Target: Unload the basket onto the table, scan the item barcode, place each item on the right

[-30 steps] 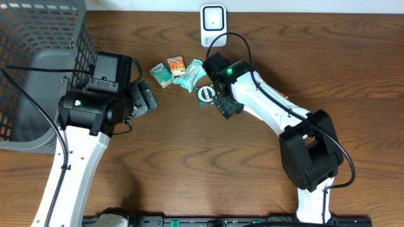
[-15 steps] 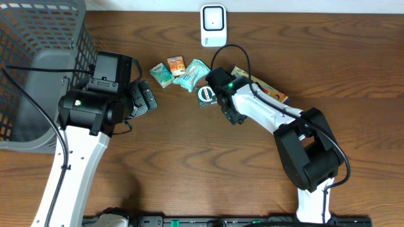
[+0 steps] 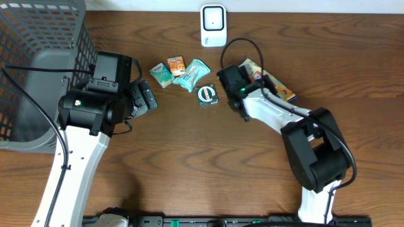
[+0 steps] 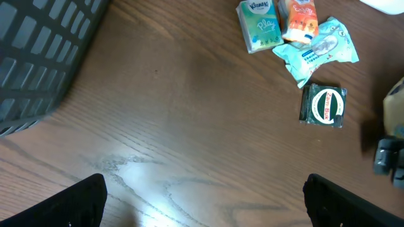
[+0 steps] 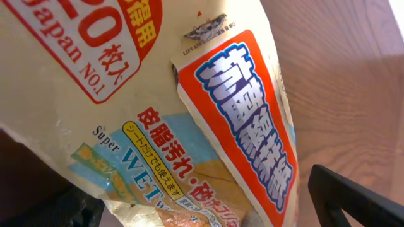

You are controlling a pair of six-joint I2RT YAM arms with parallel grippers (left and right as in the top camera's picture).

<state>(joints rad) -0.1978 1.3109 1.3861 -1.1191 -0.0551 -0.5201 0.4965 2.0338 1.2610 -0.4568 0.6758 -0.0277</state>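
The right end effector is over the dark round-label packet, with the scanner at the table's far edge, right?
No: the right end effector is over the wet-wipes pack, per the right wrist view. The scanner is at the far edge.

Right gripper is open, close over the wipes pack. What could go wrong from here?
The wipes pack lies flat and looks soft, so the open right gripper may pinch only film and slip. No barcode shows on the part of its face in view, so it may reach the scanner facing the wrong way. The cable looping by the arm could snag.
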